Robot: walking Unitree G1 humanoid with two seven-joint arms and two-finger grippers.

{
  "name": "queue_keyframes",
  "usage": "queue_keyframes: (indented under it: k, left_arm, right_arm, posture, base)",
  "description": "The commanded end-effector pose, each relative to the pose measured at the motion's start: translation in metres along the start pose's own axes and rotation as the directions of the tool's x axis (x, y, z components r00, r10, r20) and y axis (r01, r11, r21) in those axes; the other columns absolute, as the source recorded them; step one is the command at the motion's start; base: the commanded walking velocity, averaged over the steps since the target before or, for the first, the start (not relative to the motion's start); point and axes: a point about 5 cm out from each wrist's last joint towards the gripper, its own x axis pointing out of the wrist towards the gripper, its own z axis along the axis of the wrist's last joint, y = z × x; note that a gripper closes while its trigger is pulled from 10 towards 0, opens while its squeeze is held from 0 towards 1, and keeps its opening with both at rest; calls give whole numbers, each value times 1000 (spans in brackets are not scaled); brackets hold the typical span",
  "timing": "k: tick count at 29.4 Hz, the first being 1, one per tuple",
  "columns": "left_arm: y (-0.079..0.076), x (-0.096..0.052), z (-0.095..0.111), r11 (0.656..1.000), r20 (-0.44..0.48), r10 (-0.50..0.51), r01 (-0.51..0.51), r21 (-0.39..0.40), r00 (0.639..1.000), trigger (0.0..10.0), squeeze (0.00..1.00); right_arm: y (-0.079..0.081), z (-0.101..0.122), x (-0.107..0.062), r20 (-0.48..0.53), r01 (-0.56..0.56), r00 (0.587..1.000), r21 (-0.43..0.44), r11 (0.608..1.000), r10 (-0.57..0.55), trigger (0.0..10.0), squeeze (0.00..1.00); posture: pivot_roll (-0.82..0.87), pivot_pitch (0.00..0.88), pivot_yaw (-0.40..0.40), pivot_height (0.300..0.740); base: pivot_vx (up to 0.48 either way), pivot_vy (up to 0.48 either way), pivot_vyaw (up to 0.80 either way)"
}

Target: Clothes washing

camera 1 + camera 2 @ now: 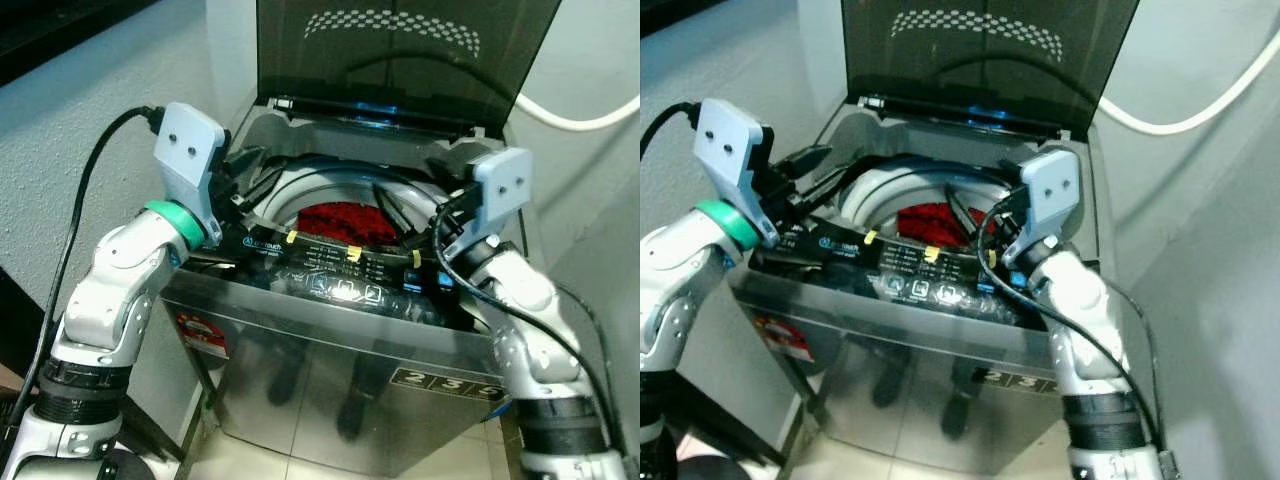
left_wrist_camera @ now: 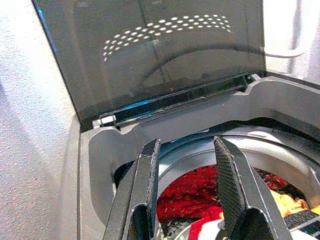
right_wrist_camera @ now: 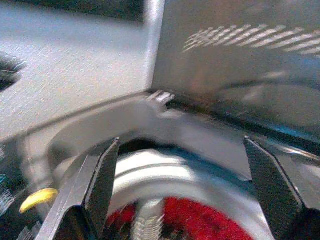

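Laundry sits in the drum of a top-loading washing machine (image 1: 330, 340) whose tinted lid (image 1: 400, 50) stands raised against the rear wall. Red clothing (image 1: 335, 222) lies low in the drum, framed by the pale drum ring (image 1: 330, 185). The left wrist view adds a scrap of yellow fabric (image 2: 295, 202) beside the red cloth, which the head views do not make plain.

Both arms reach over the machine's front edge. The left tool (image 2: 187, 185) hangs above the left side of the opening, its two black fingers (image 2: 147, 190) moderately parted and holding nothing, aimed toward the lid hinge with the red cloth seen between them. The right tool (image 3: 182, 190) hovers over the right side of the opening, its fingers spread wide and empty; that view is blurred, so only the red mass and the drum ring can be made out below it.

A dark control panel (image 1: 340, 275) with yellow tags runs along the machine's front edge, between the robot and the drum. Black cables (image 1: 90, 190) loop from the left arm's wrist, and more trail from the right arm across the front right corner. A white hose (image 1: 580, 120) curves along the wall behind the right rear corner. The machine's steel front reflects the robot's legs; its long side runs left to right before the robot. Pale floor tiles (image 1: 250, 460) show beneath.
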Motion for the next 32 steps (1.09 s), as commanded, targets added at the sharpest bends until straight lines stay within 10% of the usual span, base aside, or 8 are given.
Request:
queue_keyframes:
  k: [1,32]
  left_arm:
    - [6,-2,-7,994,-7,111,-111,18,994,10000,0]
    - [19,3,-28,904,3,426,-426,47,905,10000,0]
  right_arm:
    - [-9,4,-13,67,176,983,-58,983,-172,10000,0]
    - [-26,-8,-1,7,282,959,5,959,-282,10000,0]
  posture:
    - [56,5,7,740]
    - [69,0,-23,740]
  base:
    - [0,0,0]
    - [0,0,0]
